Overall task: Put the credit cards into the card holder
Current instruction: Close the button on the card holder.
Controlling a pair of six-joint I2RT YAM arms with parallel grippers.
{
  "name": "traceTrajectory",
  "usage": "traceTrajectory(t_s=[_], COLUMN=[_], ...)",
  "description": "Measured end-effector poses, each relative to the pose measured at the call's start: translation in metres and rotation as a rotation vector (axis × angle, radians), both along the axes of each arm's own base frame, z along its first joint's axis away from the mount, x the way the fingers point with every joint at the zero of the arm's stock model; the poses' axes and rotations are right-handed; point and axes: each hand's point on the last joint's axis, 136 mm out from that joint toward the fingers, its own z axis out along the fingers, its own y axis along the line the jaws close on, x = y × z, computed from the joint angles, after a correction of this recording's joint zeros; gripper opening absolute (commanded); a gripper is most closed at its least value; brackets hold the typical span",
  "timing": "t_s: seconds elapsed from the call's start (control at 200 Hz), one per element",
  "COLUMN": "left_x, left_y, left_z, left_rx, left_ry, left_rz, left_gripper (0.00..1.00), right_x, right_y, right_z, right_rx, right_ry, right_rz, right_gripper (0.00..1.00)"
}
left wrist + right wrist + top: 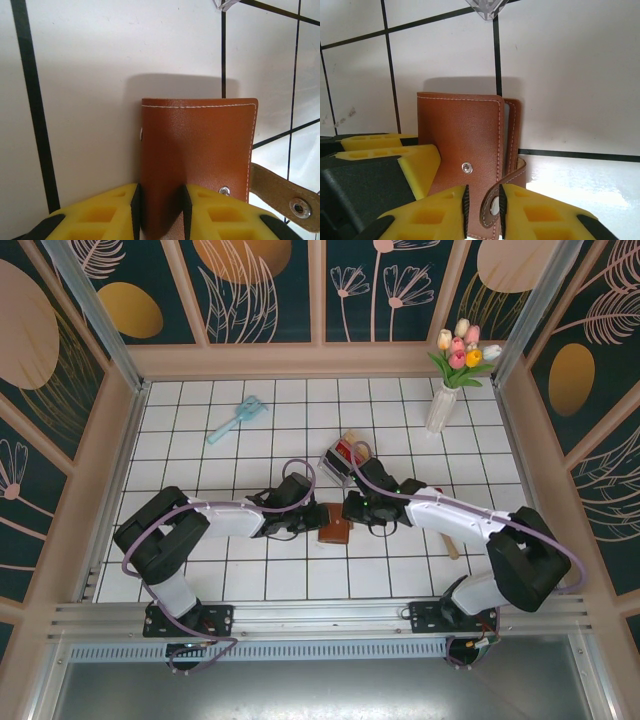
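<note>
Bright overhead light, soft shadows, sharp focus.

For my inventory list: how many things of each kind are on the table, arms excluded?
Card holder: 1
Clear tray with cards: 1
Light blue tool: 1
Vase of tulips: 1
Wooden-handled tool, partly hidden: 1
Total: 5

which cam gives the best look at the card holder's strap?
Right wrist: the strap loops round the card holder's edge, snap between the right hand's fingers. Left wrist shows its free end beside the cover; top external, a small brown patch.
</note>
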Motion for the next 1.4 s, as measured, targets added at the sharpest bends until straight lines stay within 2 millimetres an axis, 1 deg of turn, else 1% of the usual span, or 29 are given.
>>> traceTrajectory(t_s=[0.17,0.4,0.46,0.571,0.701,0.726,0.771,0.946,1.081,1.396], left_x=[0.0,0.0,0.0,0.0,0.0,0.0,0.0,-0.001,-0.001,-0.002], left_y=[0.0,-0.001,-0.001,-0.001,-0.001,-0.001,-0.001,-0.002,-0.002,-0.003], left_z=[0.0,0.001,0.001,0.001,0.0,0.0,0.0,0.0,0.0,0.0], left_rx=[-0.001,-0.004,-0.004,-0.004,-0.004,-0.004,-0.005,-0.005,-0.008,-0.012], left_ry=[0.0,0.001,0.002,0.002,0.004,0.004,0.004,0.005,0.009,0.01], left_rz=[0.0,-0.003,-0.003,-0.003,-0.005,-0.005,-0.005,-0.006,-0.01,-0.012], left_gripper=[0.3,0.3,0.3,0.3,0.3,0.3,0.3,0.29,0.29,0.28], right_x=[-0.003,-0.009,-0.011,-0.012,-0.01,-0.01,-0.01,-0.01,-0.006,-0.006], right_y=[-0.001,-0.002,-0.001,0.001,0.0,0.0,-0.001,0.001,0.013,0.026], right_z=[-0.001,-0.008,-0.009,-0.007,-0.006,-0.007,-0.007,-0.005,-0.001,-0.018], right_rx=[-0.006,-0.034,-0.038,-0.042,-0.052,-0.055,-0.057,-0.048,0.021,0.054], right_ry=[0.01,0.037,0.041,0.04,0.031,0.03,0.029,0.028,0.031,0.079], right_rz=[0.004,0.017,0.023,0.031,0.024,0.024,0.022,0.031,0.045,0.071], right_gripper=[0.3,0.27,0.2,0.17,0.09,0.07,0.0,0.0,0.0,0.0])
